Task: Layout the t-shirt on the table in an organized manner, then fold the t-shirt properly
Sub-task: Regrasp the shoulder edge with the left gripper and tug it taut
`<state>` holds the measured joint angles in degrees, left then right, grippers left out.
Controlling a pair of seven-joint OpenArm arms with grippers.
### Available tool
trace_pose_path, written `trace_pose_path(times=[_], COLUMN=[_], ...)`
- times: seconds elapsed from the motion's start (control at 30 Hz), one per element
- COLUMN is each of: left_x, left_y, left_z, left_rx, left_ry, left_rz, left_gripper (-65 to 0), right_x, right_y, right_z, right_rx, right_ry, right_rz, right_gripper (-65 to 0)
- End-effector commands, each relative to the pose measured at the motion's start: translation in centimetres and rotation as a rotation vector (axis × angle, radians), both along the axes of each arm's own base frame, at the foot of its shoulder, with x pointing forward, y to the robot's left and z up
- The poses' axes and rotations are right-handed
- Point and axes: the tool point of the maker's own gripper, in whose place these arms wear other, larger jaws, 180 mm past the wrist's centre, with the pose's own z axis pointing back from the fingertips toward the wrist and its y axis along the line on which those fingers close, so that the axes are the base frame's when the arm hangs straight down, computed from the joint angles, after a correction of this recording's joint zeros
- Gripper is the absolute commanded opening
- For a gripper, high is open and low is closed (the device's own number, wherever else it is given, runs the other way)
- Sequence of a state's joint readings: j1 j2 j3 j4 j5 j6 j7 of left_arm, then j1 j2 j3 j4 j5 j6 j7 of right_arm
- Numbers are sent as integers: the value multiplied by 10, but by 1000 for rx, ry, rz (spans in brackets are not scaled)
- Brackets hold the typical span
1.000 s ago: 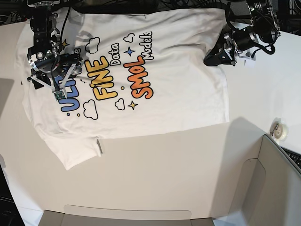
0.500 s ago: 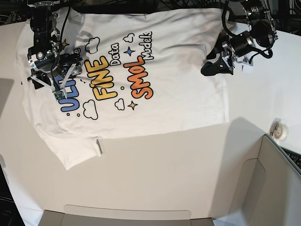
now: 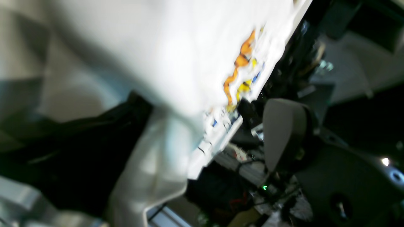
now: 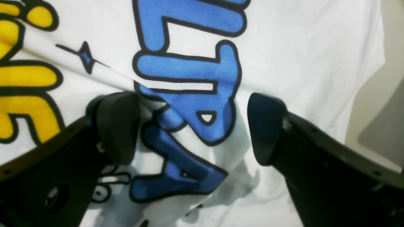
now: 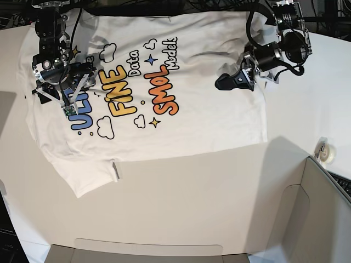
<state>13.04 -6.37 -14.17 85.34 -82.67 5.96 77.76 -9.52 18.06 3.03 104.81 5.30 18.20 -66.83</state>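
Note:
The white t-shirt [image 5: 208,109] lies spread flat, print up, across the far half of the table [image 5: 208,192], its bottom hem to the right. In the base view my right gripper [image 5: 70,93] hovers above the blue "ULTRA" letters at the left. The right wrist view shows that gripper [image 4: 192,129] open, with a raised ridge of t-shirt [image 4: 195,104] between its two black fingers [image 4: 116,126]. My left gripper [image 5: 227,82] hovers over the plain white cloth near the hem, fingers apart and holding nothing. The left wrist view is blurred; one grey pad [image 3: 284,132] shows beside the print [image 3: 240,72].
A grey-beige box panel [image 5: 323,219] rises at the front right and another runs along the front edge [image 5: 148,252]. A small roll of tape [image 5: 327,150] lies by the box. Dark cables and frame crowd the far edge [image 5: 164,5].
My left gripper has swung leftward from the hem edge to above the shirt's body, and its fingers have spread. The right gripper and the shirt have not moved.

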Motion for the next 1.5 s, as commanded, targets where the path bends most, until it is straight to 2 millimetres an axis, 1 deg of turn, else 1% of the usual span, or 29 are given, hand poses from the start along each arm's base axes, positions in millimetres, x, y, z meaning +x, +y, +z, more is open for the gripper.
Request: trace_pose_path(times=[0.0,0.07,0.13,0.23,0.33,0.37,0.47,0.57,0.67,0.8,0.93,1.0,1.07,1.2,1.27,1.37,1.47], left_x=[2,-1,-3,-3,-3,-1,5,6,8,9,14,14,17,20,19,10,7], left_y=[-19,-21,-9,-2,1,3,3,0,-2,-1,23,43,65,93,97,98,100], left_z=[7,6,4,3,7,10,28,47,60,63,63,64,66,71,69,55,53], left_rx=[-59,-53,-15,4,21,35,84,112,129,138,185,223,257,315,317,302,302], left_ry=[-25,-21,-19,-19,-93,-139,-296,-370,-417,-430,-430,-426,-427,-433,-422,-371,-360], left_rz=[-19,-39,-54,-54,-79,-83,-121,-145,-158,-160,-112,-91,-34,16,26,27,32], left_gripper=[-163,-163,-163,-163,-165,-178,-257,-334,-351,-351,-352,-353,-353,-353,-353,-353,-353], right_x=[-3,-3,-3,-3,-3,-3,-3,-3,-3,-3,-3,-3,-3,-1,0,0,0], right_y=[-3,-3,-3,-3,-3,-3,-3,-3,-2,-2,-3,-3,-3,-3,-3,-3,-4], right_z=[-1,0,0,0,0,0,0,-1,-1,-1,0,0,0,1,1,2,2], right_rx=[-12,-13,-13,-13,-13,-13,-13,-12,-11,-11,-12,-12,-12,-14,-14,-14,-15], right_ry=[19,19,19,19,20,20,20,21,21,21,20,19,19,15,13,11,13], right_rz=[3,3,3,3,5,5,5,4,4,4,4,3,3,2,2,2,1], right_gripper=[-128,-128,-128,-128,-128,-128,-128,-128,-128,-128,-128,-128,-128,-128,-128,-128,-128])
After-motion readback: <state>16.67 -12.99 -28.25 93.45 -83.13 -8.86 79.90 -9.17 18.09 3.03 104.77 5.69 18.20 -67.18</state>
